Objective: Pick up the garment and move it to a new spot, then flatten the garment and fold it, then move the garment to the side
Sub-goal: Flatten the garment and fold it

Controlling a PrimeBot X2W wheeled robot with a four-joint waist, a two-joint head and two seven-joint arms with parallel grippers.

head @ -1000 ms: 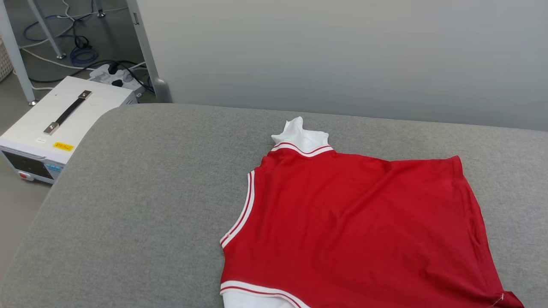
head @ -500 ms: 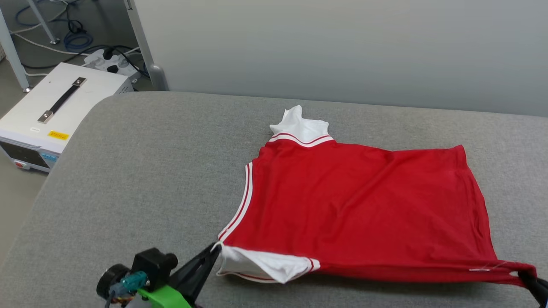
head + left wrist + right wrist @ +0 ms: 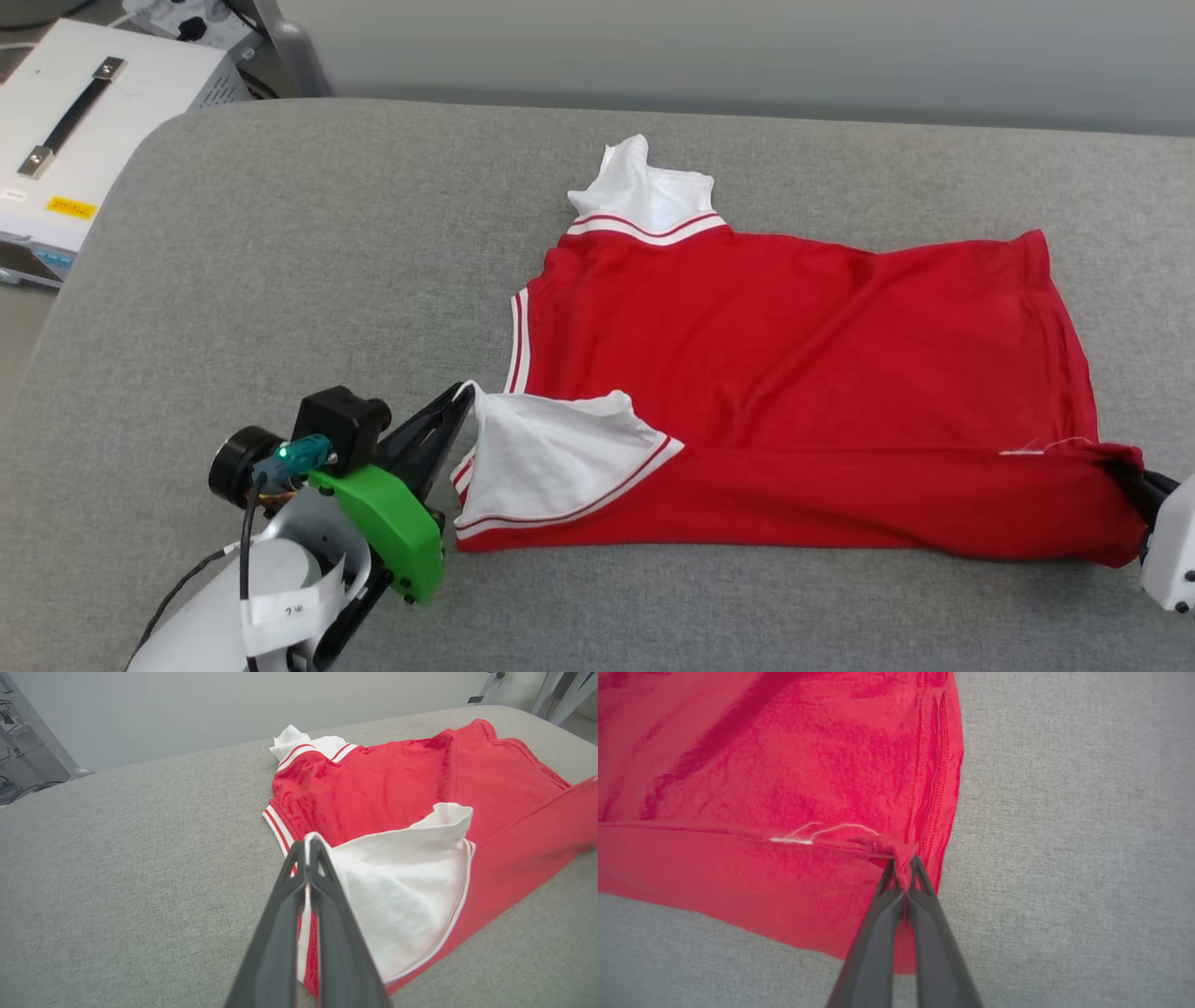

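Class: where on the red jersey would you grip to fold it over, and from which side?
Probably the garment at its near edge: white sleeve tip and hem corner, from the robot's side. Those ends span its full length.

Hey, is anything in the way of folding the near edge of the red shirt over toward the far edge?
Nothing visible does. The left hand is shut on the garment at its white sleeve edge, the right hand at its red hem corner, and only red cloth on the grey surface lies ahead of them.
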